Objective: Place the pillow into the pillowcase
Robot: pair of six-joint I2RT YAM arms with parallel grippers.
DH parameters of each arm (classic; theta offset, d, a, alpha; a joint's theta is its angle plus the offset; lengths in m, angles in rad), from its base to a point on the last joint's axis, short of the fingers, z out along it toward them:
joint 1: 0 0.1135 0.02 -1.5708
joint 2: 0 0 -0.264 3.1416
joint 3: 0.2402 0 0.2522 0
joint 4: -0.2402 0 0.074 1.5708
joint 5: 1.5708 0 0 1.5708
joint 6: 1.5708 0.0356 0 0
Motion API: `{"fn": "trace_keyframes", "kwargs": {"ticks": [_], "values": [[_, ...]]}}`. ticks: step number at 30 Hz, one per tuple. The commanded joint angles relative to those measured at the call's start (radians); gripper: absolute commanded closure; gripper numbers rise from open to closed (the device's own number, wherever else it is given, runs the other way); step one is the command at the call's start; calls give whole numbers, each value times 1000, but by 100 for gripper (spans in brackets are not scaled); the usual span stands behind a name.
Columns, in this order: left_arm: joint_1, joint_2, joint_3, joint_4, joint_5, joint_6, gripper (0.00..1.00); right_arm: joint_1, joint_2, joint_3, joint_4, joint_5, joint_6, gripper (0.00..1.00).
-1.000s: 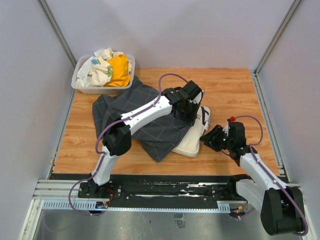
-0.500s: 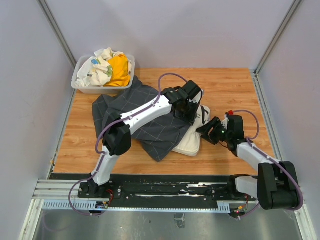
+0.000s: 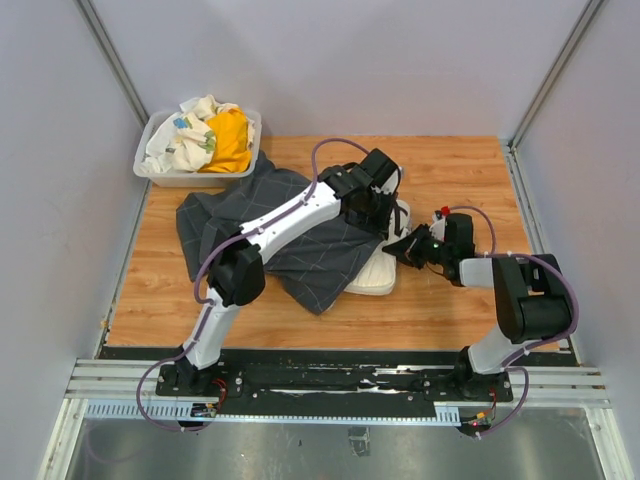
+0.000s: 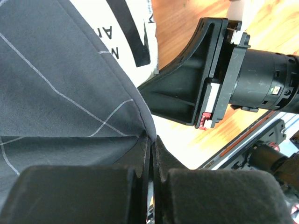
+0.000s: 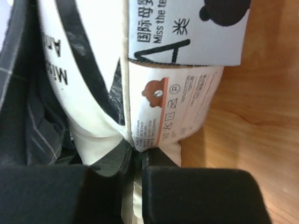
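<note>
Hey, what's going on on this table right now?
Two robot arms are working a pillow into a pillowcase. The left gripper pinches the edge of the dark, grid-lined pillowcase. The right gripper clamps the cream pillow at its seam, by the care label. The case covers most of the pillow, and only its right end shows. A bin of cloths sits at the back left.

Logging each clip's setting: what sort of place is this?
Probably a lab robot cell, not a home: plain grey partition walls surround a wooden tabletop, the left arm and right arm are bolted to an aluminium rail at its near edge, and a plastic bin holds cloths.
</note>
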Motion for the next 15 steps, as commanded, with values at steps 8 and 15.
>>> {"fn": "trace_keyframes", "kwargs": {"ticks": [8, 15], "values": [[32, -63, 243, 126, 165, -192, 100, 28, -393, 427, -562, 20, -256, 99], [64, -215, 177, 476, 347, -397, 100, 32, -436, 758, -785, 28, -312, 99]]}}
